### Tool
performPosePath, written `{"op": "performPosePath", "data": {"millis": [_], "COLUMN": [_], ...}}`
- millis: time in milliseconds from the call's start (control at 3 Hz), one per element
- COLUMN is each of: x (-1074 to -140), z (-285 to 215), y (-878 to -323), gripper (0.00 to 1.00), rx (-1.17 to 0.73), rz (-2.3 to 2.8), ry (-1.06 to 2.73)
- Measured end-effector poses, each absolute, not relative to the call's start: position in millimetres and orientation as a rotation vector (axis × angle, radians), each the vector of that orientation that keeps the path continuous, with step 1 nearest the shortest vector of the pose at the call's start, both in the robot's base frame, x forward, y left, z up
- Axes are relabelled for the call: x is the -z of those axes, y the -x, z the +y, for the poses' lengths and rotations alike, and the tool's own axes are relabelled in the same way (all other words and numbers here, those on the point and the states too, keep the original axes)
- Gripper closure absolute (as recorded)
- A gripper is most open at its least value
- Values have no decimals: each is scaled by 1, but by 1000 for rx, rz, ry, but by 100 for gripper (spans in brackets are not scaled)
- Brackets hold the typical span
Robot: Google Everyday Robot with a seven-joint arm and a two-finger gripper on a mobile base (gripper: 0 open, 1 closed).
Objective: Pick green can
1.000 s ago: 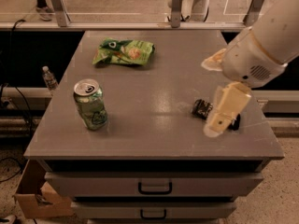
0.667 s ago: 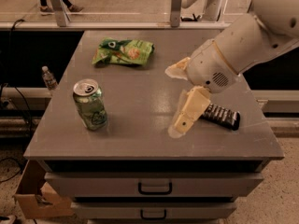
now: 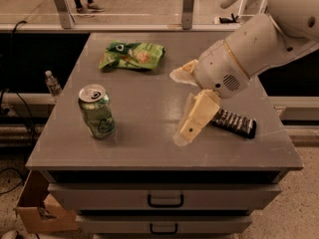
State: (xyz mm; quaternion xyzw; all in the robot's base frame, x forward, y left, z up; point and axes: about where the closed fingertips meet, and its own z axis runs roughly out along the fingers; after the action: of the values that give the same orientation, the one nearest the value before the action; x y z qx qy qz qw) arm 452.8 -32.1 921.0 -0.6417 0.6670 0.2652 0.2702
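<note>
The green can (image 3: 97,112) stands upright on the left front of the grey table top (image 3: 149,148). It has a pale green printed body and a silver top with a pull tab. My gripper (image 3: 176,107) hangs over the middle of the table, to the right of the can and well apart from it. Its cream fingers (image 3: 193,119) are spread open and hold nothing. The white arm reaches in from the upper right.
A crinkled green snack bag (image 3: 132,55) lies at the back of the table. A black ribbed bar (image 3: 234,122) lies at the right, partly behind my gripper. Drawers (image 3: 164,199) sit below the top. A water bottle (image 3: 52,83) and a cardboard box (image 3: 40,208) are to the left.
My arm and gripper have swung left across the table, from over the black bar toward the middle, closer to the can. The can has not moved.
</note>
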Motion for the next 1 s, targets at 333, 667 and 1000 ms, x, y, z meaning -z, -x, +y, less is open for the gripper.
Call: {"op": "performPosePath", "data": {"millis": [333,667,1000], "x": [-910,-896,-892], "z": [-9,30,60], "y": [-462,-483,-496], "gripper": [0,0,0], "rx": [-768,-837,-883], "rz": [1740,1645,1557], "ry": [1718,1733,1748]}}
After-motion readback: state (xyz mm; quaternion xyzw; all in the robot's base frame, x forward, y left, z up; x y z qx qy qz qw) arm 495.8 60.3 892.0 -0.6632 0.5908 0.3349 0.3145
